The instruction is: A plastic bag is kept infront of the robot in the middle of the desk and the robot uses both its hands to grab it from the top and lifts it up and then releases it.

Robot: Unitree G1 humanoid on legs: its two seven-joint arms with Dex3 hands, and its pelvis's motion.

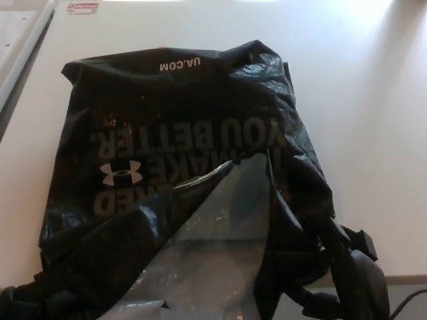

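Note:
A black plastic bag [180, 120] with white upside-down lettering and a logo lies in the middle of the white desk [373, 133]. Its near end is raised and folded open, showing the grey inside [220, 227]. My right hand [353, 273] is at the bag's lower right corner by the desk's front edge, its fingers closed on the crumpled black edge. The bag's lower left corner runs out of the picture at the bottom, and my left hand shows dark there.
A white panel with a raised rim [17, 40] lies at the far left. A small red and white label [83, 7] sits at the back edge. The desk's front edge [407, 276] runs past my right hand, with a dark cable [408, 300] below it.

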